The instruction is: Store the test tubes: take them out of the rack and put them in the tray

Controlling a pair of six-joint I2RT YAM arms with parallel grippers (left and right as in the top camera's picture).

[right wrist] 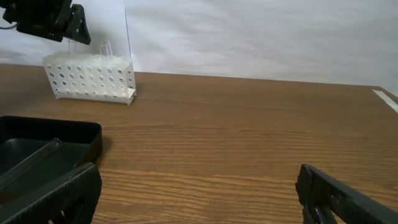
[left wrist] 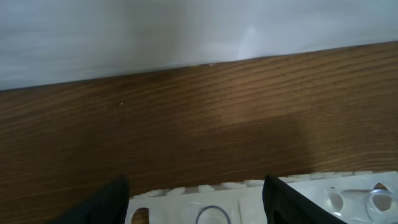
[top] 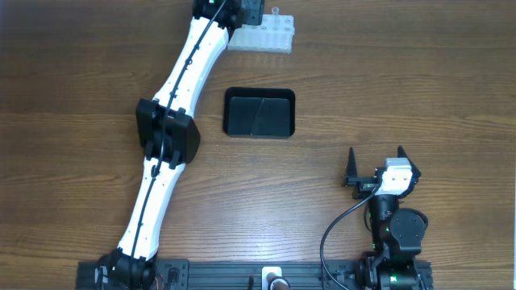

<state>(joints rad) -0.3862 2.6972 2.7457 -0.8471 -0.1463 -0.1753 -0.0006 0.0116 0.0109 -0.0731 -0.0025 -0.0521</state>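
Note:
The white perforated rack stands at the table's far edge, with a clear tube sticking up from it. My left gripper hangs over the rack's left end. In its wrist view it is open, the round mouth of a tube lying between its fingers above the rack. The black tray sits mid-table with one tube lying in it. My right gripper rests open near its base and holds nothing. Its wrist view shows the tray, the tube inside, the rack and the left gripper.
The wood-grain table is bare to the right of the rack and the tray. A white wall rises just behind the table's far edge, close to the rack.

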